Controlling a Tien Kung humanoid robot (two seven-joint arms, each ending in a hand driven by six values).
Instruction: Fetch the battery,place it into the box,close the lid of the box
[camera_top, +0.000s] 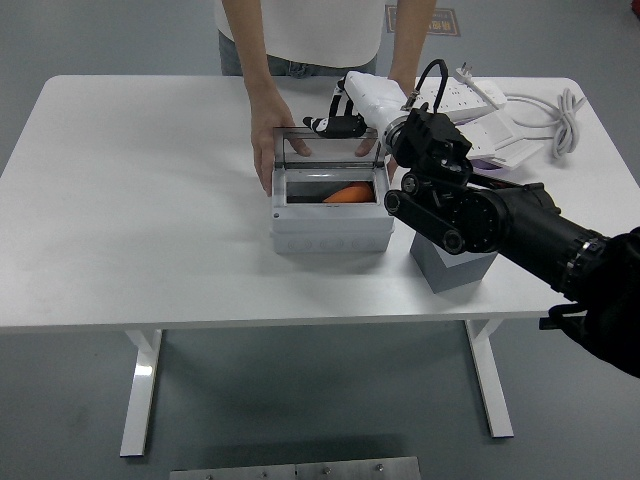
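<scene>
- Worktop (150, 220): white, carries everything; the box is the landmark, sitting about mid-worktop.
- Person (300, 30): stands behind the box at the far edge. One hand (268, 135) holds the box's far-left corner. The other hand is mostly hidden behind the right hand's wrist at the box's far-right corner; can't tell what it does.
- Right arm (500, 225): black, comes in from the right of the box and crosses over the grey block.
- Box (330, 215): grey, rectangular, open on top. Clear lid (325, 147) stands raised along the box's far edge, hinged there, not closed.
- Power strips and white cable (500, 110): well right of the box, behind the arm, near the far right corner of the worktop.
- Grey block (452, 270): just right of the box, partly under the arm.
- Right hand (345, 110): white shell, above the box's far-right corner, at the lid's top edge. Black fingers (335, 125) curl over the top edge of the lid and appear to touch it; can't tell for sure whether they actually grip it or just rest on it.
- Battery (349, 194): orange, lying inside the box, toward its right side, below the lid.
- Left hand: out of frame.
</scene>
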